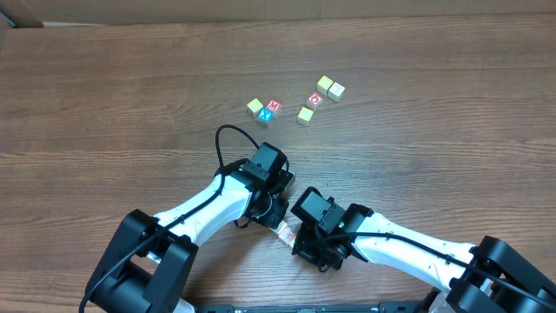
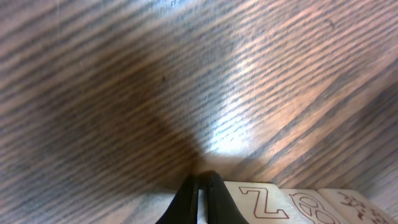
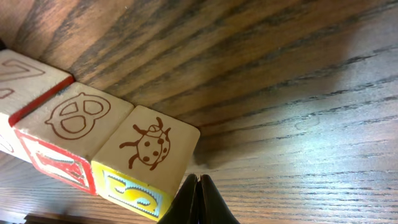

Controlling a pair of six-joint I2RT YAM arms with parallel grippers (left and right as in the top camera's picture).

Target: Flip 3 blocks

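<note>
Three small wooden blocks lie side by side in a row. In the right wrist view they are a Z block (image 3: 25,78), a pretzel block (image 3: 78,118) with a red side, and a ladybug block (image 3: 149,146) with a yellow side. My right gripper (image 3: 199,182) is shut and empty, its tips at the ladybug block's near corner. In the left wrist view my left gripper (image 2: 200,182) is shut and empty, right beside the Z block (image 2: 267,200) at the other end. From overhead, the row (image 1: 285,232) barely shows between the two arms.
At the back of the table lie loose cubes: a yellow one (image 1: 254,107), a red M (image 1: 274,106) and blue X (image 1: 267,115), another yellow one (image 1: 305,115), a red O (image 1: 315,99), and a yellow-and-cream pair (image 1: 330,87). Bare wood (image 1: 130,104) lies left.
</note>
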